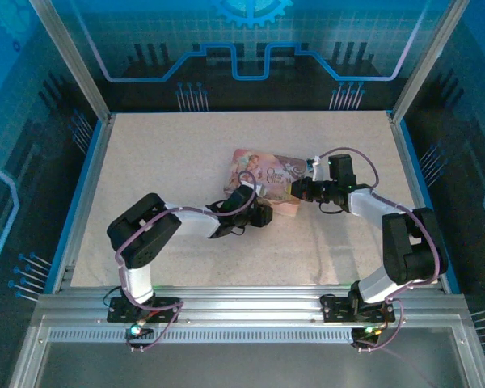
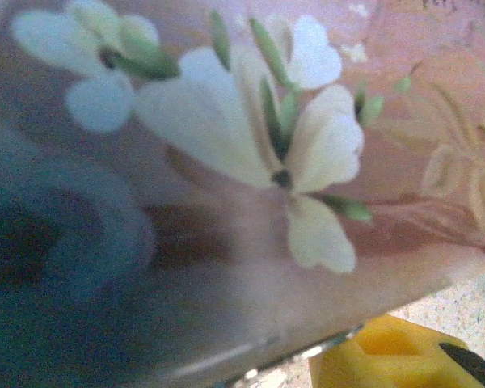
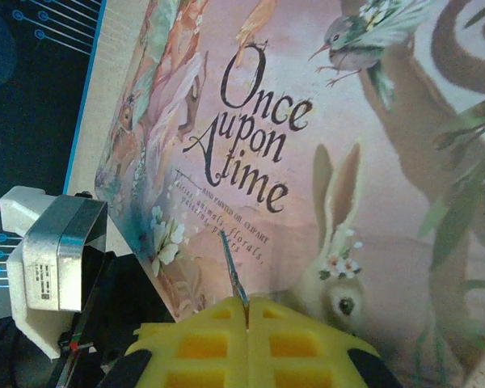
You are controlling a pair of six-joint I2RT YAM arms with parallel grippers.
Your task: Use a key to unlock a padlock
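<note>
Yellow padding marks the left gripper [image 1: 261,212]. One finger pad [image 2: 388,356] shows close beside the flowered top of the pink "Once upon a time" tin box [image 2: 307,242], which stands just ahead of it. Those fingers stand partly open. Further right, the right gripper [image 3: 247,317] has its two yellow pads pressed together, pinching the key [image 3: 233,271]. The key is a slim metal sliver rising from the seam between them, its tip over the tin's lid just below the lettering.
</note>
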